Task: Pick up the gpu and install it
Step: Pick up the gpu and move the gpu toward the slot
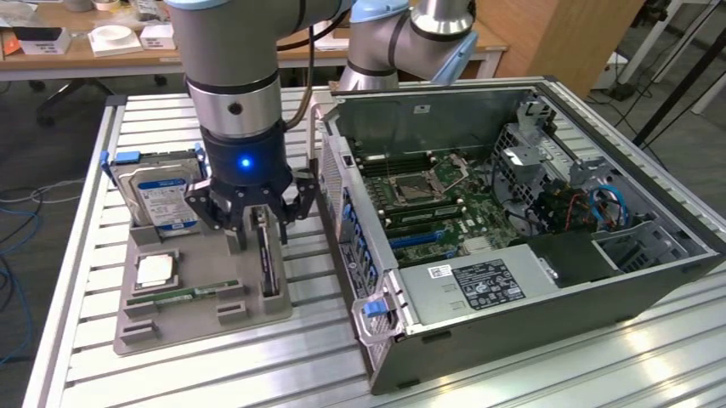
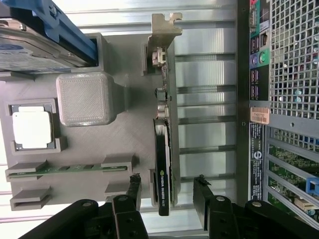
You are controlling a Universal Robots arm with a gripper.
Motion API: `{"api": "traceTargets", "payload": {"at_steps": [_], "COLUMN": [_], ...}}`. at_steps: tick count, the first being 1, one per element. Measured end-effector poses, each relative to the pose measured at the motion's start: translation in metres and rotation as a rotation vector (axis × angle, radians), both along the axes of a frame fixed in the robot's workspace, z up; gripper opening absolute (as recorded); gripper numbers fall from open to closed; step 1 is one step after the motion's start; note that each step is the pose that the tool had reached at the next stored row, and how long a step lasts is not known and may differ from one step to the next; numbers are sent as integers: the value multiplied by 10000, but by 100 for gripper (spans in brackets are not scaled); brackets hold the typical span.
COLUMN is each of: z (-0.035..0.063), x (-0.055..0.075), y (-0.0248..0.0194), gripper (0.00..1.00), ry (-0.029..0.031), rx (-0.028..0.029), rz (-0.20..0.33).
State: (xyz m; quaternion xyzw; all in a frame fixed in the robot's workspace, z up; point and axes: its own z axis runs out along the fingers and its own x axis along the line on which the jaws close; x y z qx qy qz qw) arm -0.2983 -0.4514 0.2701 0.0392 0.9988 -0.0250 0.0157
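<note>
Slatted aluminium desk, office benches behind it. Grey parts tray sits toward the desk edge on the exterior view's left. Open computer case lies beside it on the exterior view's right, motherboard exposed.

Tray contents: hard drive, CPU, RAM stick, gpu.

Progress: early, by my reading. The gpu is still seated in its slot along the tray side nearest the case and is not lifted. No card is visible in the case's expansion area. Pick-up and install are both left.

Gripper: lowered over the gpu with its jaws spread wide, holding nothing. Wrist view shows the gripper with one finger on each side of the card and a gap on both sides, so no contact yet.

Gpu orientation: stands on its long edge, faces vertical. Long axis runs parallel to the case's rear panel. Silver bracket end points toward the hard-drive end of the tray, and the black cooler end lies between the fingers.
</note>
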Motion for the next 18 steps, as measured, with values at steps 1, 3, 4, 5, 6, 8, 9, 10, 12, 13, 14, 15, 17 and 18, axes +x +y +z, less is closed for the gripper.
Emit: {"api": "traceTargets", "payload": {"at_steps": [1,3,4,5,6,8,9,10,12,13,14,15,17,18], "z": [-8,-21,-27,-34,-39,-48,-52,-57,-65,-68,-72,-75,-88,-95], "x": [0,0,0,0,0,0,-1,-1,-1,0,0,0,1,1], "y": [0,0,0,0,0,5,7,11,19,24,29,38,50,52], "gripper": [55,55,55,55,55,55,55,55,55,55,55,55,55,55], "ry": [-1,-1,-1,-2,-2,-1,-1,-2,-5,-6,-8,-7,-10,-10], "rx": [0,-1,0,0,0,27,58,106,218,269,315,349,393,406], "rz": [0,0,0,0,-1,-1,-1,-2,-2,-2,-1,0,0,2]}}
